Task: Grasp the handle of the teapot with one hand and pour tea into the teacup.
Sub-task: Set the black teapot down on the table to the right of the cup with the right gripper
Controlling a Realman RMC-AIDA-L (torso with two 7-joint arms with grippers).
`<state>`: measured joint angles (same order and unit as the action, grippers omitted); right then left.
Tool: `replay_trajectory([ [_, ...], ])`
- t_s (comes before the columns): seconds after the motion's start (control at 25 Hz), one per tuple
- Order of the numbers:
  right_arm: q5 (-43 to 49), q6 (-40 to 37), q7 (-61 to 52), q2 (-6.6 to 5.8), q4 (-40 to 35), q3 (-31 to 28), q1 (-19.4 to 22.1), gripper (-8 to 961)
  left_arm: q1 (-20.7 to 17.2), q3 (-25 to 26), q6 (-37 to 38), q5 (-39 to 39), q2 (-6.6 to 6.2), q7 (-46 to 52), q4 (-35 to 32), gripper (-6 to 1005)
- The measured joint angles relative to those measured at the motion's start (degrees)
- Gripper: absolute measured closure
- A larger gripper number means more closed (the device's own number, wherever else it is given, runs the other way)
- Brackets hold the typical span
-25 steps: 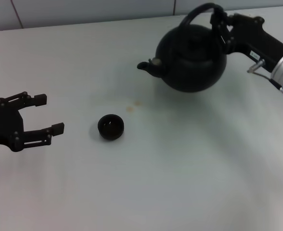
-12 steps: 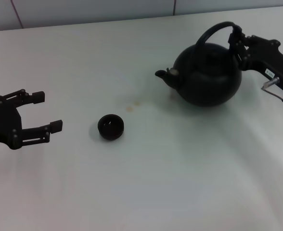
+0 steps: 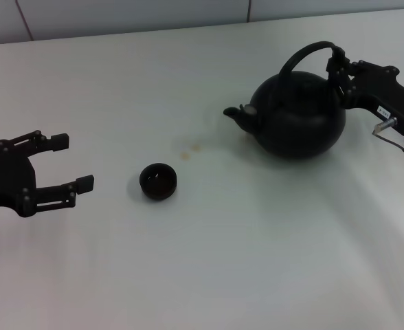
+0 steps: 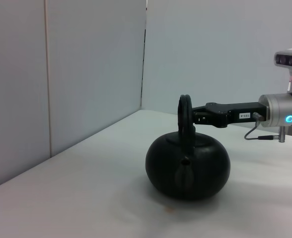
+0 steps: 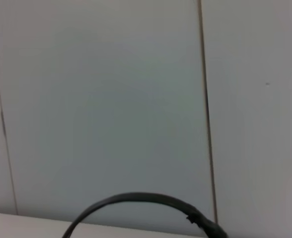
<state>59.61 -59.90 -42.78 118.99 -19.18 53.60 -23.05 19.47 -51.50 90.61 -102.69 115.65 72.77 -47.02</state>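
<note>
The matte-black teapot stands upright at the right of the white table, its spout pointing left toward the teacup. My right gripper is shut on the right end of the arched handle. In the left wrist view, the teapot appears to rest on the table, with the handle held by the right gripper. The right wrist view shows only the handle's arc. The small black teacup sits left of centre. My left gripper hovers open to its left, holding nothing.
Two faint brownish stains mark the white table between cup and pot. A tiled wall runs along the table's far edge.
The right gripper has carried the teapot to the right and down, away from the cup, and the pot now stands level. The left gripper has barely shifted.
</note>
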Motion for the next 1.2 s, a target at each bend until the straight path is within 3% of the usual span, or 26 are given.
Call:
replay_trajectory([
  [0.56, 1.55, -0.78, -0.27, 0.03, -0.39, 0.06, -0.28, 874, 0.12, 0.00, 0.00, -0.06, 0.01, 0.00, 0.00, 133],
  [0.88, 1.12, -1.05, -0.77, 0.01, -0.70, -0.59, -0.37, 765, 0.13, 0.00, 0.00, -0.06, 0.01, 0.01, 0.00, 133],
  [1.2, 1.06, -1.10, -0.78, 0.02, -1.46, -0.61, -0.18, 449, 0.06, 0.00, 0.00, -0.06, 0.01, 0.01, 0.00, 133],
])
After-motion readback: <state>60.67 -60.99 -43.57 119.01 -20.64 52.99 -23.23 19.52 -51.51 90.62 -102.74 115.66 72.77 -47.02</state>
